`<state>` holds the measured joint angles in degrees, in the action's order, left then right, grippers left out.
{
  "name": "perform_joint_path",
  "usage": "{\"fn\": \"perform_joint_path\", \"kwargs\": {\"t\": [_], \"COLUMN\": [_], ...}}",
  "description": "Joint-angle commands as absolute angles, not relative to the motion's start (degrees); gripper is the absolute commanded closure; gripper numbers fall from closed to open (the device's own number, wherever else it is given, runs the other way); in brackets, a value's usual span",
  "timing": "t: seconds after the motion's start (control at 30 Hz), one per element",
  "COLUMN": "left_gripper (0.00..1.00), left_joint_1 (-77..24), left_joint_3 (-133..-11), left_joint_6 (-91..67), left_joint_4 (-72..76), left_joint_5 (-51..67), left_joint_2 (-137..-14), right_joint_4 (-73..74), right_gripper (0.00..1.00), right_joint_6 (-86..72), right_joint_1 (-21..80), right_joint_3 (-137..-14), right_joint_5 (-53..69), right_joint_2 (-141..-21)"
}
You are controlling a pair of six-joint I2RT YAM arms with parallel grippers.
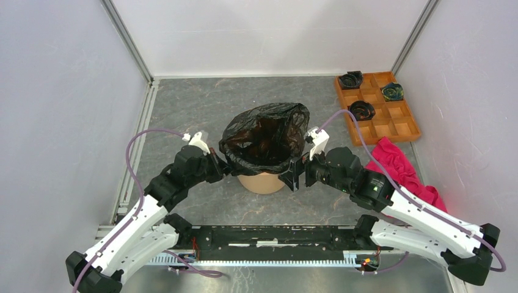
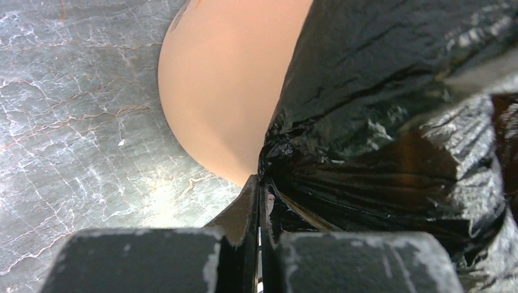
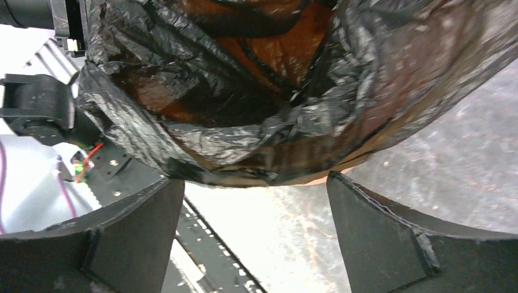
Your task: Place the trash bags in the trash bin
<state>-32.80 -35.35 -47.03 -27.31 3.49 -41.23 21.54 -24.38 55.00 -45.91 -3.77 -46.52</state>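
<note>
Seeing the round orange trash bin (image 1: 262, 182) standing upright near the middle of the grey counter (image 1: 201, 104)

Seeing the trash bags (image 1: 266, 137) sitting inside it as one big, shiny black liner. Hanging over the rim all the way round and hiding the top part of the wall. Gaping wide open at the mouth, with the thin film all crinkly. Leaving only the low part of the orange wall showing under the black film

Pinching a fold of that black film at the left side of the bin with the left end effector (image 2: 259, 186), both fingers pressed tight together on it, right beside the bare orange wall

Holding the right end effector (image 3: 253, 183) at the right side of the bin, fingers (image 3: 372, 232) spread wide apart and gripping nothing. Seeing the low edge of the film hanging at the gap between the tips. Not being able to tell if the tips are touching it

Seeing a flat orange tray (image 1: 400, 127) lying in the far right corner, well apart from the bin, holding three small dark rolls (image 1: 361, 110) in its square boxes

Seeing a pink-red cloth (image 1: 397, 165) lying crumpled near the tray, partly hidden by the right arm
</note>
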Motion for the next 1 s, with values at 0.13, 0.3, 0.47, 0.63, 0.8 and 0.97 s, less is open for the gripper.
{"fn": "perform_joint_path", "kwargs": {"t": [0.13,0.3,0.47,0.63,0.8,0.97], "left_gripper": [0.98,0.98,0.98,0.98,0.98,0.98], "left_joint_1": [-32.62,-32.62,-32.61,-32.61,-32.61,-32.61], "left_joint_3": [-38.32,-38.72,-38.56,-38.41,-38.51,-39.89], "left_joint_6": [-47.81,-47.2,-45.85,-45.57,-44.83,-42.71], "left_joint_4": [-25.96,-26.17,-26.97,-27.17,-28.11,-30.49], "left_joint_5": [5.29,6.41,7.1,9.39,11.39,11.61], "left_joint_2": [-39.43,-38.6,-36.72,-35.75,-35.36,-35.5], "right_joint_4": [24.16,25.12,27.59,26.36,16.79,13.86], "right_gripper": [0.02,0.02,0.02,0.02,0.04,0.07], "right_joint_6": [-36.99,-42.37,-50.88,-59.17,-66.17,-66.78], "right_joint_1": [54.84,54.84,54.87,54.84,54.84,54.93], "right_joint_3": [-46.66,-46.15,-45.61,-43.63,-39.64,-40.0], "right_joint_5": [-7.83,-6.12,-6.5,-9.61,-9.03,-8.03], "right_joint_2": [-46.95,-44.75,-43.5,-41.14,-38.66,-41.24]}}
